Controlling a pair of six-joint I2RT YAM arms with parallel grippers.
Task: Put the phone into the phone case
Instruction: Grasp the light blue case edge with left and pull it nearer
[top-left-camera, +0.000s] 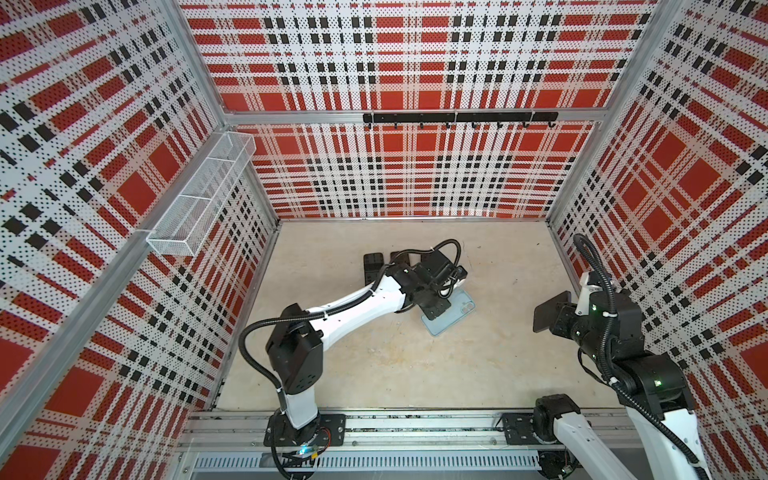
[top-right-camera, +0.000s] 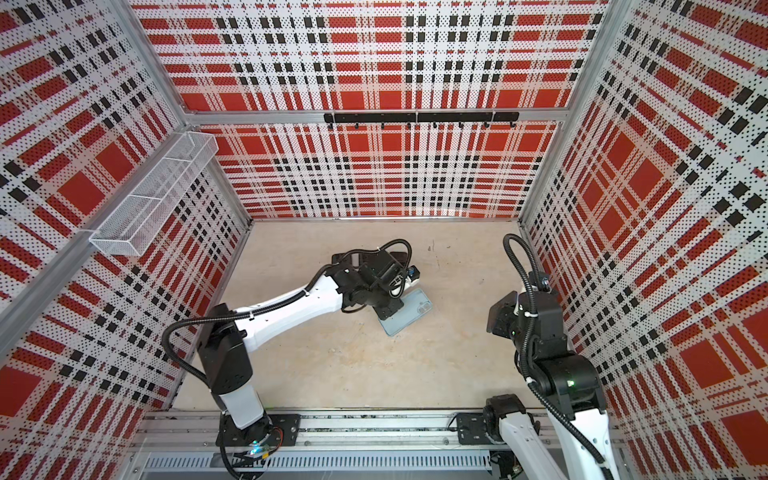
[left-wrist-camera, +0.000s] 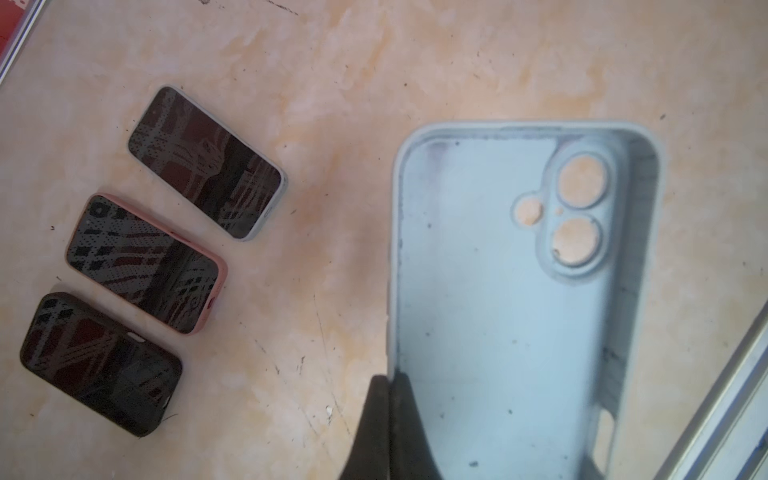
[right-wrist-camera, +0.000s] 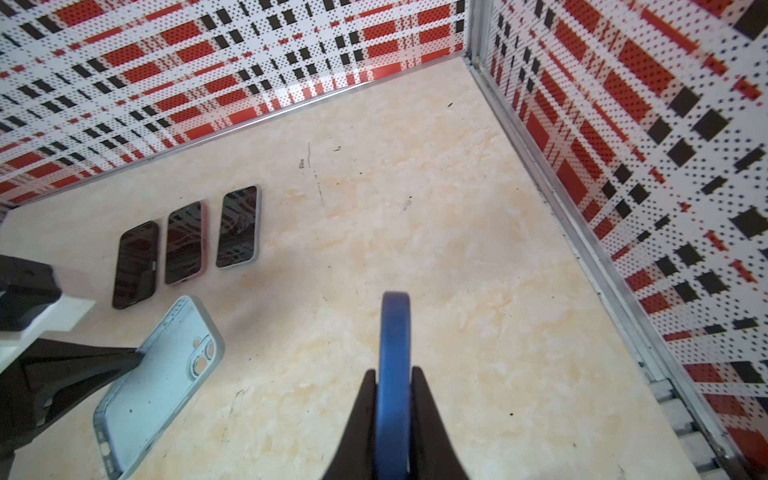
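Left gripper (left-wrist-camera: 388, 384) clamps one side wall of the pale blue phone case (left-wrist-camera: 498, 291), which lies open side up on the surface (left-wrist-camera: 332, 124). Right gripper (right-wrist-camera: 393, 378), well right of the case, pinches the blue phone (right-wrist-camera: 394, 328) edge-on.

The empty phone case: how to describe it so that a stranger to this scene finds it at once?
On the beige table, find the row of three phones lying screen up near the middle. Beside that row lies the phone case, its side wall pinched by the left end effector. Unlike its neighbours, it is pale blue and empty, with open camera holes.
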